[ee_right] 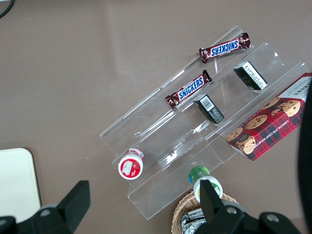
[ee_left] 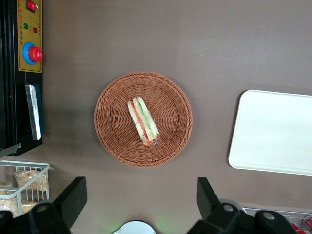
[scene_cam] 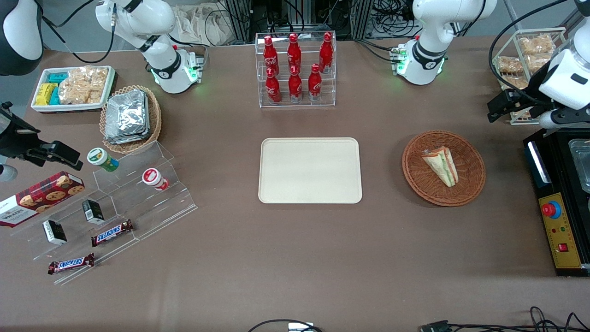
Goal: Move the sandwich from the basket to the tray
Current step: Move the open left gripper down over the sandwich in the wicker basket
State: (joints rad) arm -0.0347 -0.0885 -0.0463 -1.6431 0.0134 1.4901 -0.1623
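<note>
One sandwich [ee_left: 143,121] lay in the one round basket [ee_left: 114,138], its long axis running from about 11 to 5 o'clock in the left wrist view. Your end effector [ee_left: 141,195] hung released, fingers [ee_left: 73,197] spread wide, above bare worktop [scene_cam: 295,258] just outside the basket's rim, so the sandwich sat at 12 o'clock from it. You would have needed to advance that way and probably turn the fingers across the wedge. One cream tray [scene_cam: 309,170], nothing on it, waited well apart from the basket.
</note>
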